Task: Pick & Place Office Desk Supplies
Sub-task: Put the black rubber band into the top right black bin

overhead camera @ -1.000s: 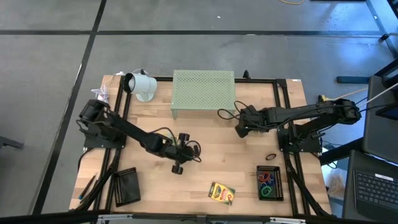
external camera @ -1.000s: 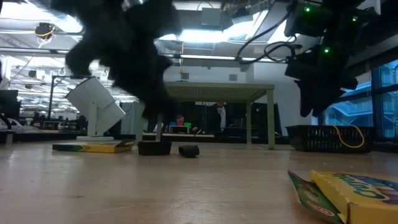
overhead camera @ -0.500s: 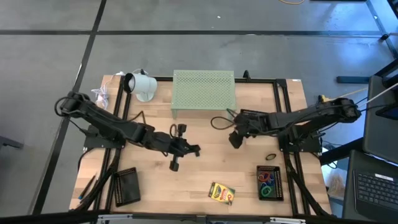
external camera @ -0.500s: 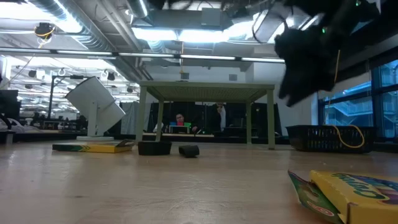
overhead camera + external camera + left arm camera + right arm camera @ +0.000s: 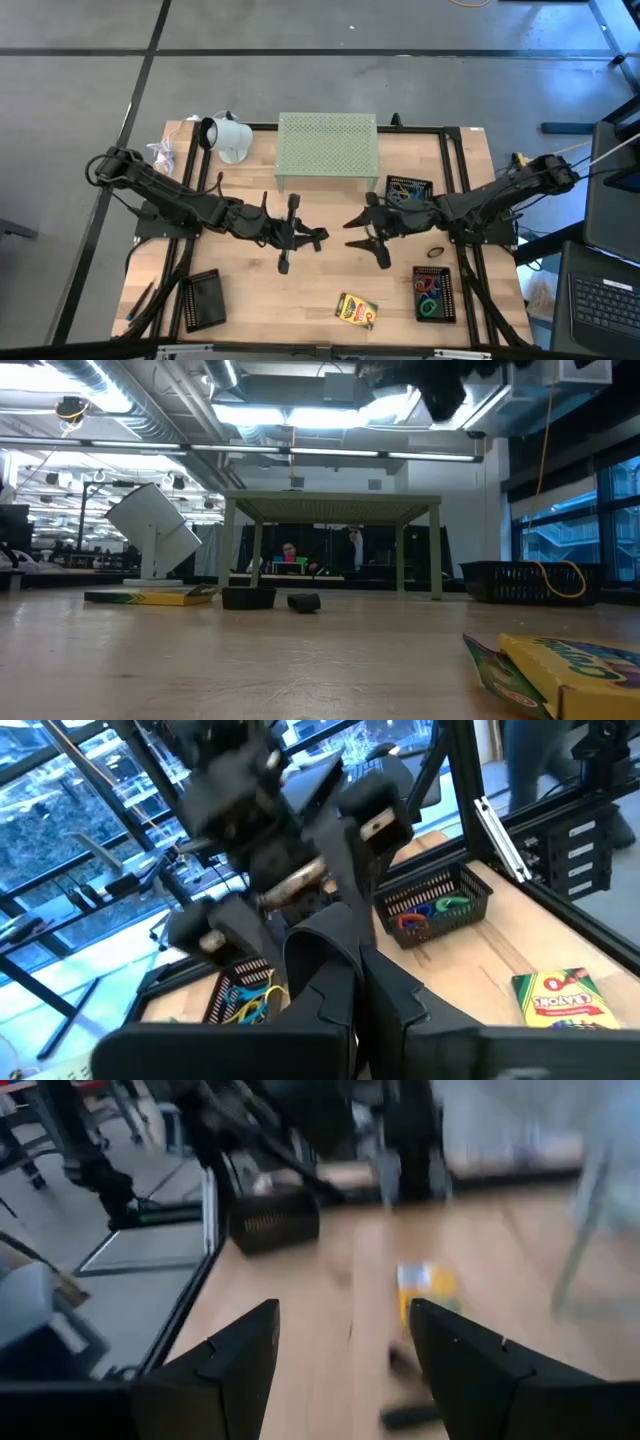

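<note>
Reaching with my right pincer (image 5: 367,240) spread wide and empty, I should move squarely to the dark piece in my left pincer before clenching.

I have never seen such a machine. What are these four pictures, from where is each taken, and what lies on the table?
Two dark robot arms work at a wooden table. One picture looks straight down, one looks level across the tabletop, and one comes from each wrist. From above, the left gripper, shut, and right gripper, open and empty, hang near the middle, facing each other. On the table lie a yellow-and-green crayon box, a black mesh basket of coloured rubber bands, a small dark loop, a pale green perforated stand and a white lamp-like object.
</note>
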Available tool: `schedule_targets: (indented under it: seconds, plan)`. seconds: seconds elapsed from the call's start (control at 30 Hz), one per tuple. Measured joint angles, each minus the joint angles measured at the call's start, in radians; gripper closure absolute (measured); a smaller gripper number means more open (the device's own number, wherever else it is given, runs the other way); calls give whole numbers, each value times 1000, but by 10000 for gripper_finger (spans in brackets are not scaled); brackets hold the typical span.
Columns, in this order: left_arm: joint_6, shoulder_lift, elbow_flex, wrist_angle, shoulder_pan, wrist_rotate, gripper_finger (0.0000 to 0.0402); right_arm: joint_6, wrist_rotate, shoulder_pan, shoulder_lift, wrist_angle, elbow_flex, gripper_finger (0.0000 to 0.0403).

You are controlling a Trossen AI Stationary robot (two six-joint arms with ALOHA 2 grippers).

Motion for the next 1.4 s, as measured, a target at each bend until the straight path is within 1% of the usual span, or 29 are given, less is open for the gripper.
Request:
schedule_targets:
  seconds: [0.13, 0.27, 0.37, 0.57, 0.7, 0.8, 0.97, 1.2, 1.4]
  plan:
    - [-26, 0, 0, 0, 0, 15, 398, -139, 62, 30, 6, 114, 0, 176]
    - [-66, 0, 0, 14, 0, 71, 398, -247, 110, 50, 34, 215, 0, 175]
    - [-103, 0, 0, 14, 0, 127, 398, -303, 102, 60, 66, 279, 0, 168]
    - [-149, 2, 0, 31, 3, 166, 398, -424, 96, 66, 103, 369, 0, 145]
    - [-175, 34, 1, 84, 10, 172, 398, -502, 28, 66, 120, 434, 0, 143]
    - [-184, 60, 1, 126, 18, 184, 398, -537, -2, 66, 129, 468, 0, 148]
    - [-184, 85, 1, 174, 36, 195, 398, -561, -3, 66, 130, 481, 0, 160]
    - [-184, 136, 1, 296, 73, 279, 398, -561, -3, 66, 130, 485, 0, 174]
    - [-184, 143, 1, 296, 95, 288, 398, -561, -3, 66, 130, 484, 0, 197]
